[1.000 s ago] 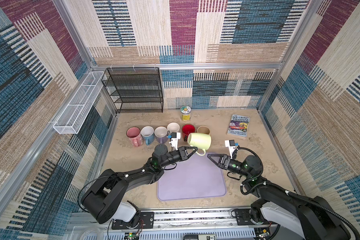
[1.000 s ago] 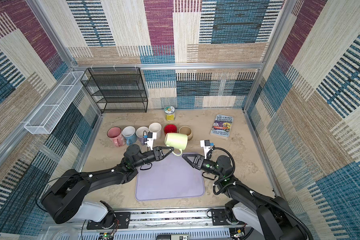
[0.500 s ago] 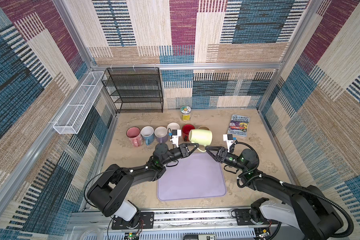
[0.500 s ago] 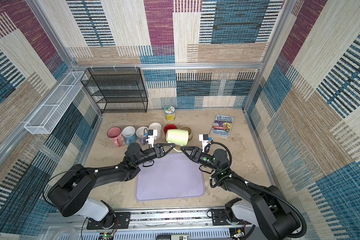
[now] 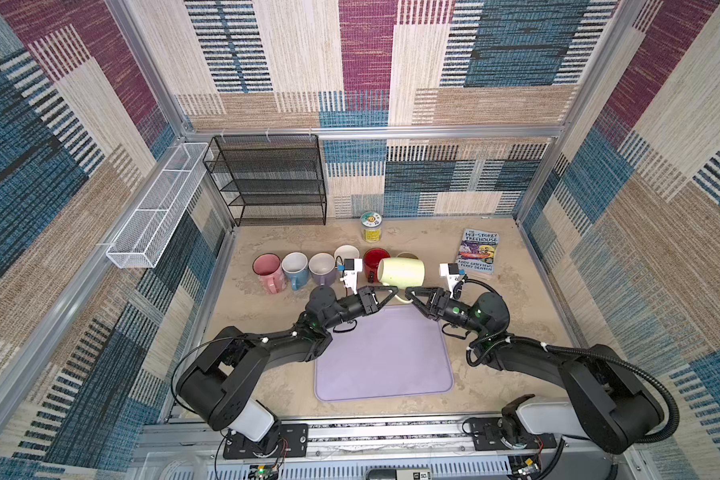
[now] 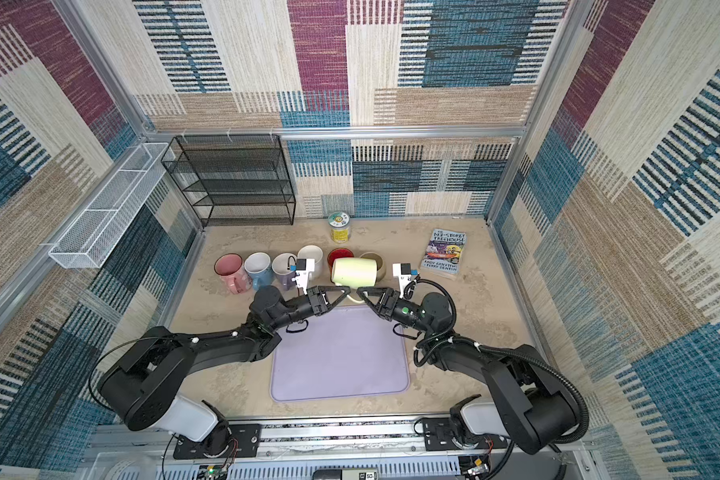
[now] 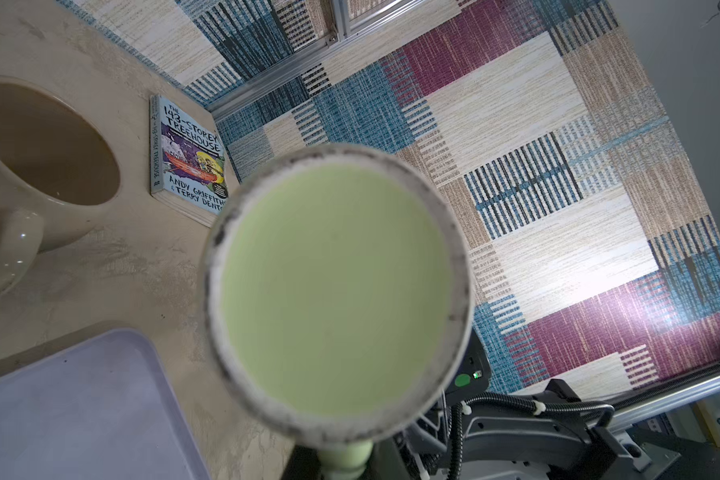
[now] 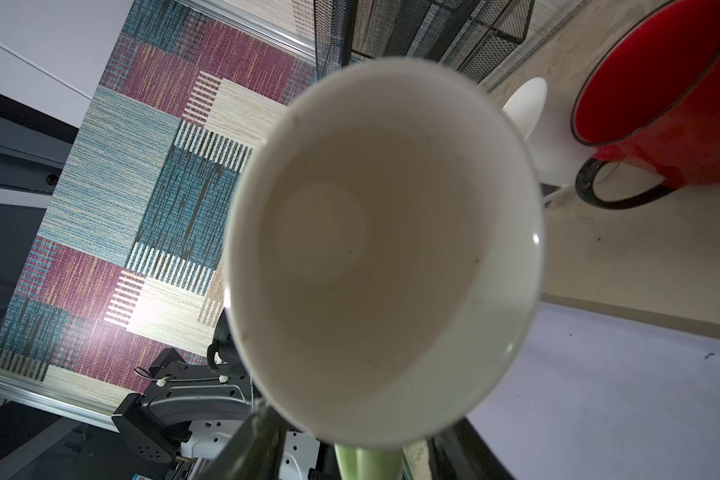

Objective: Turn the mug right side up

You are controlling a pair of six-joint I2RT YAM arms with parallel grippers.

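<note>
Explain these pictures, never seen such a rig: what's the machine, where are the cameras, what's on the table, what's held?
Two black robot arms, each ending in a two-fingered pincer. The two wide pictures come from one stereo camera overhead; the two close-ups from cameras on the arms' wrists. On the table lie a lilac mat, a row of upright mugs, a book, a yellow jar and a black wire rack. The left pincer is shut on the handle of a pale green mug, held on its side: the left wrist view faces its base, the right wrist view its opening. The right pincer sits at the same handle; whether it grips, I cannot tell.
</note>
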